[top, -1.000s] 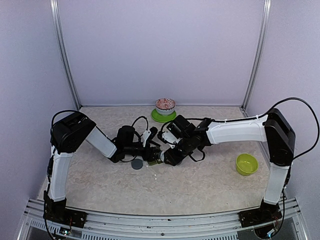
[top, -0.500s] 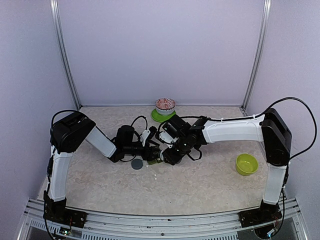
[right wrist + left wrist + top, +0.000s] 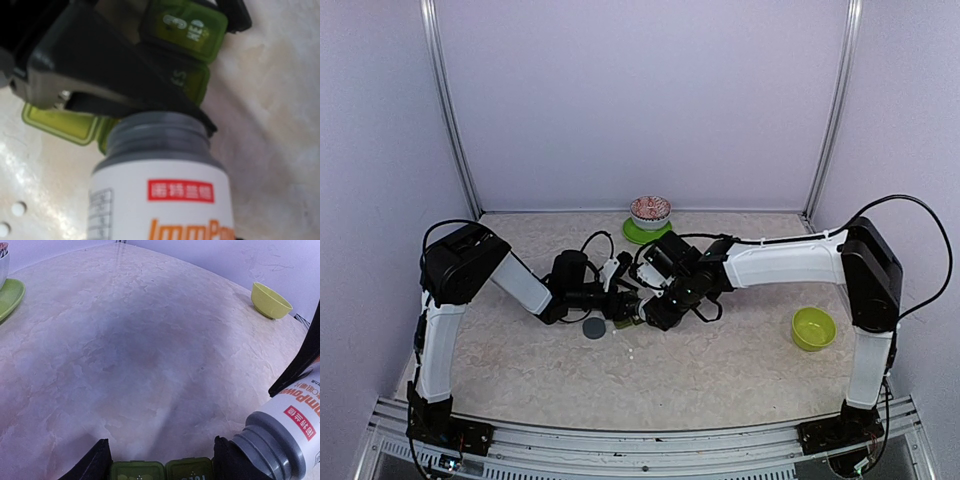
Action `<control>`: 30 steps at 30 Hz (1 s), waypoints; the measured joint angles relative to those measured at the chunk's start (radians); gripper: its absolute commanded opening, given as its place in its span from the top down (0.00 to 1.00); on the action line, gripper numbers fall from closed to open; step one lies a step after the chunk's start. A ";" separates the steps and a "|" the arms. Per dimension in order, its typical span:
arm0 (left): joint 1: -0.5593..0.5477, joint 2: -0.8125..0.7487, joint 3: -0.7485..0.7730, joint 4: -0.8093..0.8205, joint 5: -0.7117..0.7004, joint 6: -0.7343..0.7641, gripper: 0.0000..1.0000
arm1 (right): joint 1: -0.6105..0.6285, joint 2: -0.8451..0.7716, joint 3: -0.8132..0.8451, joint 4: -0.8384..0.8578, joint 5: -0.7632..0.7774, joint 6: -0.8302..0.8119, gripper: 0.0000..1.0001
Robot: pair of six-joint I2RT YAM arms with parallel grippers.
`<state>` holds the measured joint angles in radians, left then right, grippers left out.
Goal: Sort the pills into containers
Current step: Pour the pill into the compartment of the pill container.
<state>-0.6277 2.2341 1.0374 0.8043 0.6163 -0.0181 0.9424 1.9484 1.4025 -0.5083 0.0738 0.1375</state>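
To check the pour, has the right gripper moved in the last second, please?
Yes: the right gripper edged left, away from the lime-green bowl, toward the grey cap.

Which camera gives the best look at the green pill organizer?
Right wrist: the pill organizer fills the upper frame, with lettered lids visible and one lid flipped open. Left wrist shows only two lid tops at the bottom edge; top external shows just a green speck.

Pale lilac walls close in the back and both sides, joined at the corners by two slim metal posts. The table has a beige marbled top, softly and evenly lit, with a metal rail along its near edge.
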 measured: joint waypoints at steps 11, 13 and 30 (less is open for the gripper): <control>0.005 0.000 0.000 0.000 0.000 0.000 0.35 | 0.000 -0.016 -0.053 0.083 -0.003 -0.001 0.67; 0.005 0.000 0.000 0.000 0.000 0.000 0.35 | 0.000 -0.027 -0.077 0.112 -0.003 0.000 0.67; -0.001 0.000 0.000 0.001 0.009 0.000 0.34 | 0.000 -0.114 -0.335 0.450 -0.017 -0.020 0.67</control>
<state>-0.6289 2.2341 1.0374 0.8051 0.6254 -0.0185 0.9424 1.8343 1.0672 -0.0586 0.0570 0.1173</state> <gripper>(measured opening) 0.661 0.514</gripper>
